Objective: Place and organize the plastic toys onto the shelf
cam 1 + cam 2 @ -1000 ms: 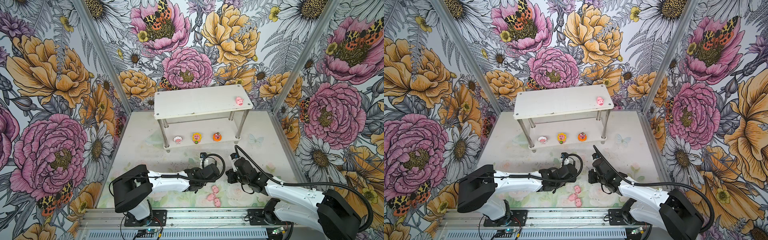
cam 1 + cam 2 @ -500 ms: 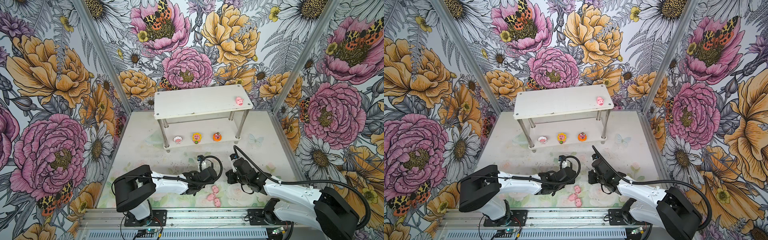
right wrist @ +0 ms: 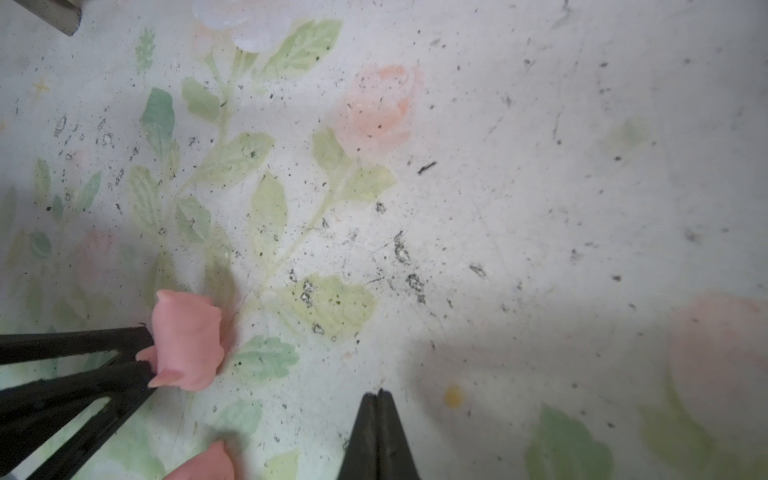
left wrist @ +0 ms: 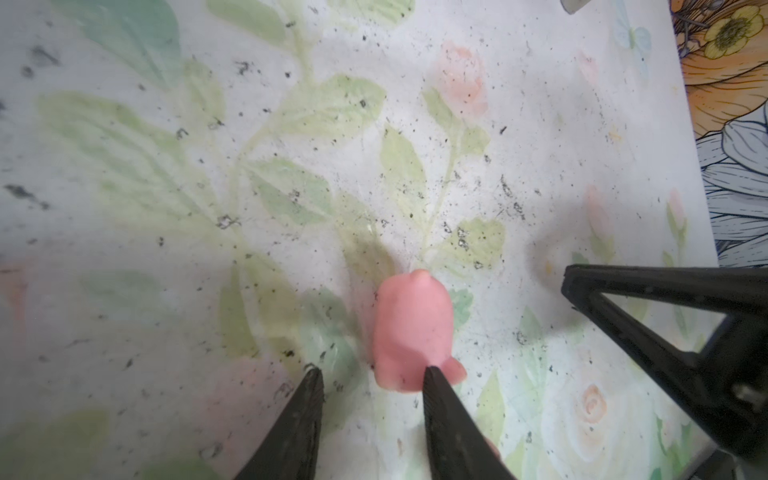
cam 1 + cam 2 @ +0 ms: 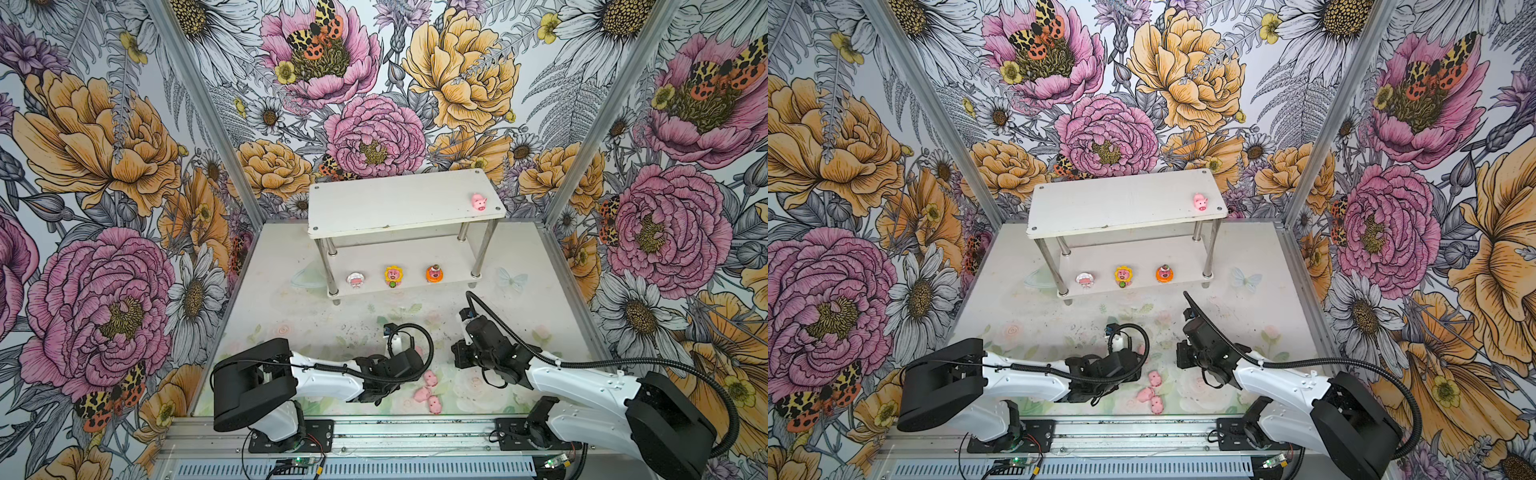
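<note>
- Left gripper (image 4: 372, 372): jaws partly spread and holding nothing. One fingertip (image 4: 430, 374) touches the rear of the target pig (image 4: 411, 328), which lies on the surface (image 4: 540, 124), off-centre to the gap.
- Right gripper (image 3: 377, 395): jaws pressed together, empty, over bare surface.
- Shelf (image 5: 395, 208): the shelved pig (image 5: 478, 202) sits at the right end of the top tier. The white-hooded figure (image 5: 355, 279), sunflower figure (image 5: 392, 276) and orange figure (image 5: 434, 273) stand on the lower tier.
- The second pig (image 5: 422, 395) and third pig (image 5: 435, 404) lie on the surface just beside the target pig.
- Handling, as judged: the pig looks tiny, light, stiff and smooth-rounded, so an off-centre pinch would probably make it skid or pop out. Centre the gap and grip across the flanks at mid-body, not on ears or legs.
</note>
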`<state>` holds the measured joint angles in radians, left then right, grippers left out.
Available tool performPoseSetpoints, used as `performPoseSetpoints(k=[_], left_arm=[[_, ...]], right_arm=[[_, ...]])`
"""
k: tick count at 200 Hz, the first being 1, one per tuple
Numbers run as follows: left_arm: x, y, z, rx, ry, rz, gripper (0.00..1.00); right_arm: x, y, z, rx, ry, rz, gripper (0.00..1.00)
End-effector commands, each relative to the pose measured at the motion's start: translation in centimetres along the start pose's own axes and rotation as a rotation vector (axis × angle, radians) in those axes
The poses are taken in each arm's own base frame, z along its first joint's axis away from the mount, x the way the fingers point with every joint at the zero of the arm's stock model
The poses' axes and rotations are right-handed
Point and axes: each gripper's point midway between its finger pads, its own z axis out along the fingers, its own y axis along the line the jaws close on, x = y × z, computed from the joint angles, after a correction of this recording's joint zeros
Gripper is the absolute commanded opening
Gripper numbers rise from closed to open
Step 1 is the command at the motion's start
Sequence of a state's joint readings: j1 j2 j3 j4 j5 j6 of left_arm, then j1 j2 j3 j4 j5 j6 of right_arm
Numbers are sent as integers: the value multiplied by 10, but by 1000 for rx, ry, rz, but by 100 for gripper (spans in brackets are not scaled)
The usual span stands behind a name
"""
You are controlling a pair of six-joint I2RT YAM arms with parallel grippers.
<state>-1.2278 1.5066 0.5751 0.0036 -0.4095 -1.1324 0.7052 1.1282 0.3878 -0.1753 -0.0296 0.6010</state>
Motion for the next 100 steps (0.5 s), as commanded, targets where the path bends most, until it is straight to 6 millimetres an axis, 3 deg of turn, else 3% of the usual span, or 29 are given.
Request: performPoseSetpoints(k=[1,19,48,100], left_arm=[[-9,4,-5,-33,-36,6,51],[-12,-9,-6,-27,-36,34,58],[-9,-27,-1,-17,-15,72,62],[-5,-32,7,-27,3,99,63]], right_arm=[[-10,1,0,4,-29,2,0],[-9,1,0,3,-27,2,0],[-10,1,-1,-1,-29,2,0],[-9,2,0,-4,-25,2,0]])
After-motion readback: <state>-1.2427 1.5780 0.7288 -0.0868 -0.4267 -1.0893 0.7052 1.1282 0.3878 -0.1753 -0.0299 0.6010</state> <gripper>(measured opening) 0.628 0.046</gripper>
